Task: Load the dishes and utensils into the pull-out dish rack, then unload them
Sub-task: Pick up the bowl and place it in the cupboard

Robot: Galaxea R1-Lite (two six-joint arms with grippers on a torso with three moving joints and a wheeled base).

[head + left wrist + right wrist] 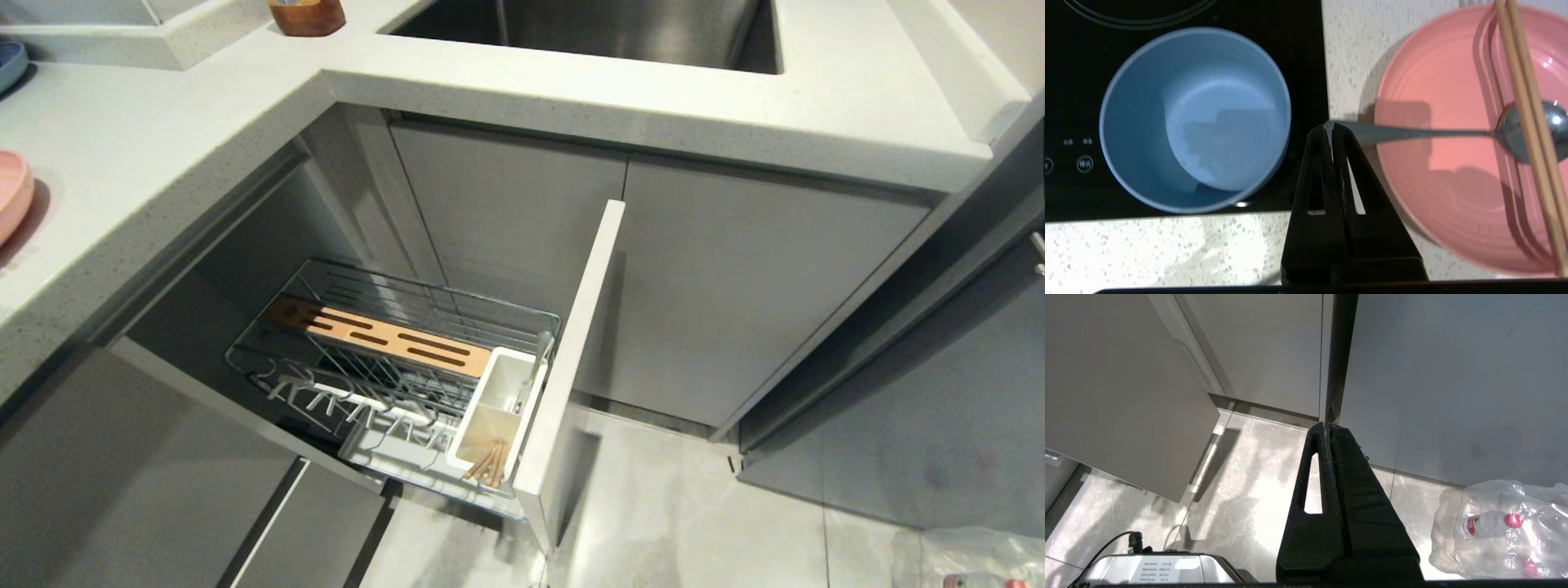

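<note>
Worktop: speckled white counter [1147, 253], black hob [1298, 61]
Left gripper [1332, 127]: closed, empty, over spoon [1527, 130] handle tip
Spoon: bowl over pink plate [1437, 134], under chopsticks [1525, 81], 3 o'clock
Blue bowl [1196, 118]: on hob, 9 o'clock
Rack [408, 359]: pulled out, holds chopsticks
Right gripper [1329, 425]: closed, empty, above floor [1249, 477]

The pale speckled counter [1147, 253] carries a black glass cooktop [1306, 61] set into it and a pink plate [1437, 122]. A blue bowl [1194, 118] stands on the cooktop, to one side of the left gripper [1332, 126]; the plate sits on the bare counter to the gripper's other side, with a spoon [1453, 132] and two chopsticks [1529, 114] lying across it.
</note>
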